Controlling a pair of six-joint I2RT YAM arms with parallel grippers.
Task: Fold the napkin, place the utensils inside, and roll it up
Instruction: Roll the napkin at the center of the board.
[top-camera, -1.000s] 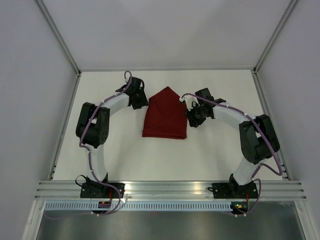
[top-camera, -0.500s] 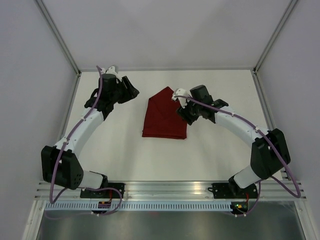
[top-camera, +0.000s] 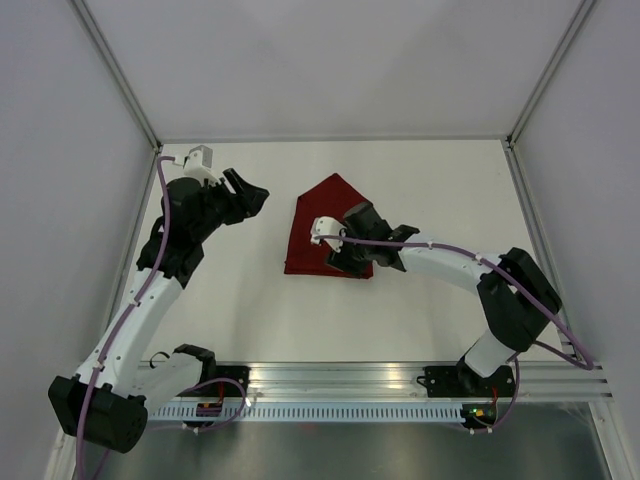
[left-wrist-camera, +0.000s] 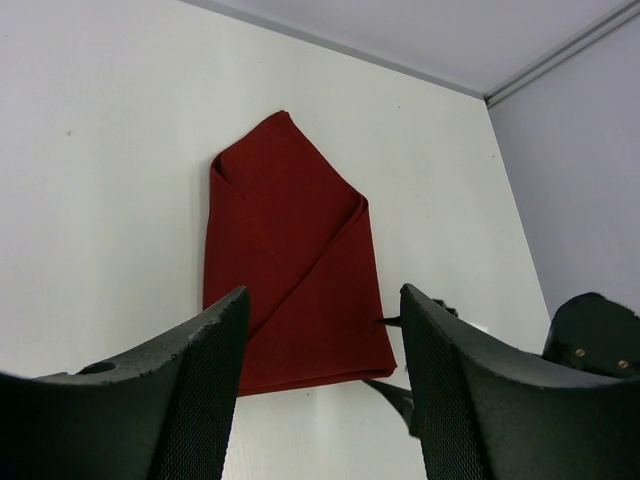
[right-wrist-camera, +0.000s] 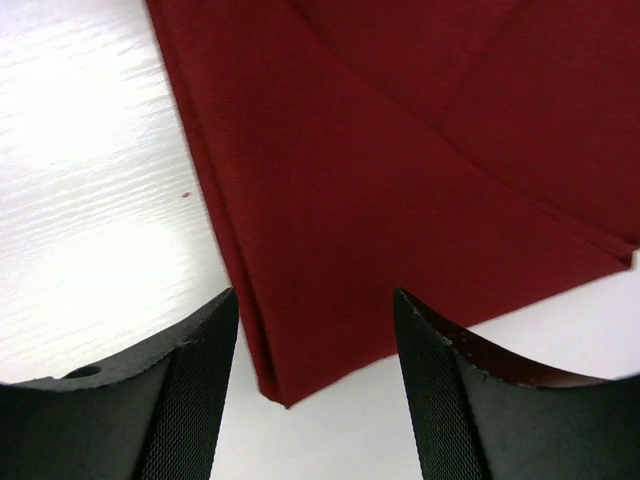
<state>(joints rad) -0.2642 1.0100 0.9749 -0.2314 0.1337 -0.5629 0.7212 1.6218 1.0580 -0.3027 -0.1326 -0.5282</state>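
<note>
The folded napkin (top-camera: 325, 225) lies lengthwise away from the arms, its point toward the far wall. The left gripper (top-camera: 250, 190) beside it and the right gripper (right-wrist-camera: 312, 300) above it both gape wide, empty.

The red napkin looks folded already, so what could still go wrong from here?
The right hand hangs open over the near corner of the napkin; closing there might pinch only the top layer and pull the fold apart. No cutlery shows in any view, so rolling might start without it. The left hand is off to the side, so nothing pins the cloth.
</note>
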